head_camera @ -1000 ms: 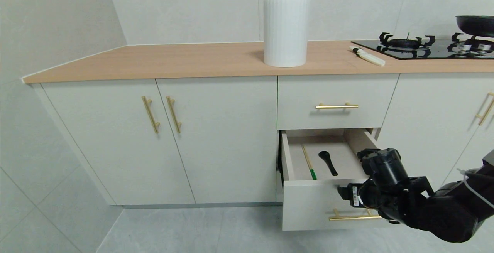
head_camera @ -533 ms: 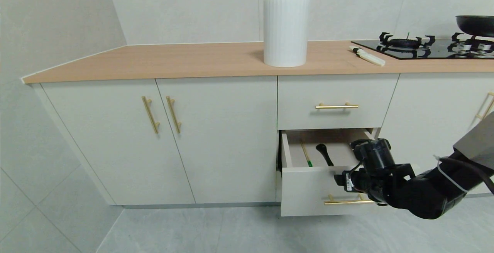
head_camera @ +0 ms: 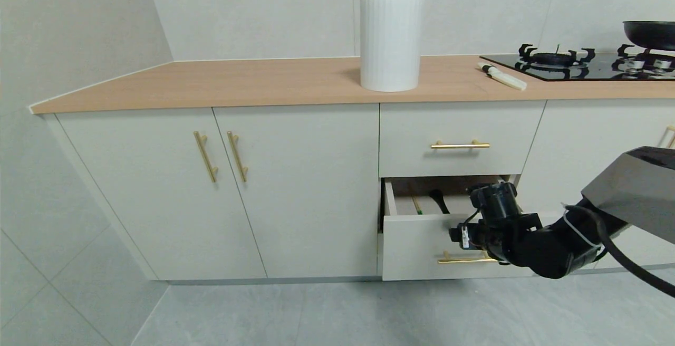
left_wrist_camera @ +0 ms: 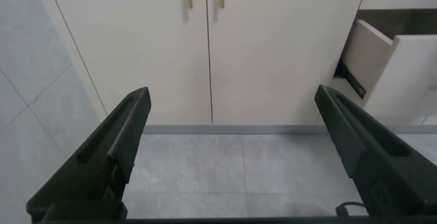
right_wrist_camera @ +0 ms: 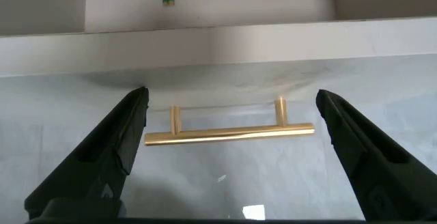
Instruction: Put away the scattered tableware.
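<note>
While the lower drawer (head_camera: 416, 246) still stands well open, the right gripper (right_wrist_camera: 232, 101) sits low at its front panel. Jaws spread wide, nothing pinched. In the right wrist view the brass handle (right_wrist_camera: 229, 135) lies framed between the two fingers (right_wrist_camera: 102, 162); cannot tell whether the tips touch the panel.

Tableware in the drawer: chopsticks (head_camera: 416, 206) with a green end, lying lengthwise near the drawer's left wall, and a black spoon (head_camera: 437, 201) just beside them toward the middle. Only their near ends are hidden behind the front panel in the head view.

Left gripper (left_wrist_camera: 232, 95): jaws spread, nothing between them, hanging low over the grey floor (left_wrist_camera: 225, 169) and facing the double cupboard doors (left_wrist_camera: 205, 39), left of the drawer.

The upper drawer (head_camera: 456, 137) is closed. On the counter (head_camera: 237, 82) stands a tall white ribbed canister (head_camera: 391, 44). A white utensil (head_camera: 501, 77) lies flat just beside the hob (head_camera: 580, 66), with a dark pan (head_camera: 651, 34) on the far burner.
</note>
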You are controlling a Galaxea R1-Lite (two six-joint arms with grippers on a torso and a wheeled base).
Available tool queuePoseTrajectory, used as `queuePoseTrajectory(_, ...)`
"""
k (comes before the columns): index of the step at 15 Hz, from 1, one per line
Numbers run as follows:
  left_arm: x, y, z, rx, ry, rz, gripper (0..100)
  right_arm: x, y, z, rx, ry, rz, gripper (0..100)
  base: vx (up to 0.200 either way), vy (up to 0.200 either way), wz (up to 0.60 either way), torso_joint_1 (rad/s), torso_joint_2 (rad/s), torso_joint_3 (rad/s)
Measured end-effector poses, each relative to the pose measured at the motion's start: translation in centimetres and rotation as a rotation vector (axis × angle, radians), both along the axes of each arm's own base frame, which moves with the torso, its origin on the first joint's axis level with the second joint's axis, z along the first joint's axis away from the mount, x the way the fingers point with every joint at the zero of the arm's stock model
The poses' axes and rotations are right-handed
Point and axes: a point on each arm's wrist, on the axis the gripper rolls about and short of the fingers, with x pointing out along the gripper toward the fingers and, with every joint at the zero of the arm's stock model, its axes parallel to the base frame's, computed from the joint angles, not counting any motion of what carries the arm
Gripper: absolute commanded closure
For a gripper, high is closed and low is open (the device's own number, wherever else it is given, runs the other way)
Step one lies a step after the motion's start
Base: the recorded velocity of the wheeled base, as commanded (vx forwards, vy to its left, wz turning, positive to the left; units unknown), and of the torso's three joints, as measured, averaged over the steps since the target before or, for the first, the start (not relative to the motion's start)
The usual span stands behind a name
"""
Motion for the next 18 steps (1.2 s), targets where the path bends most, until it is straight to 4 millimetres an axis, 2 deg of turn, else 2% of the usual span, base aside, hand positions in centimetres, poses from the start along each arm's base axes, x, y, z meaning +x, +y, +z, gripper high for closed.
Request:
queuePoseTrajectory(11, 0.0, 0.0, 0.0, 0.000, 0.000, 0.000, 0, 8.1, -1.0, -0.4, -0.045, -0.123, 0.018, 0, 0.000, 0.000, 0.00, 0.000, 0.00, 0.000)
queuePoseTrajectory(14, 0.0, 0.0, 0.0, 0.000, 0.000, 0.000, 0, 10.1, -2.0, -1.2, -0.046, -0.153, -0.013, 0, 0.000, 0.000, 0.00, 0.000, 0.00, 0.000)
queuePoseTrajectory(18, 0.0, 0.0, 0.0, 0.000, 0.000, 0.000, 0, 12.1, -4.6, -2.5, -0.044, -0.170, -0.076, 0, 0.000, 0.000, 0.00, 0.000, 0.00, 0.000)
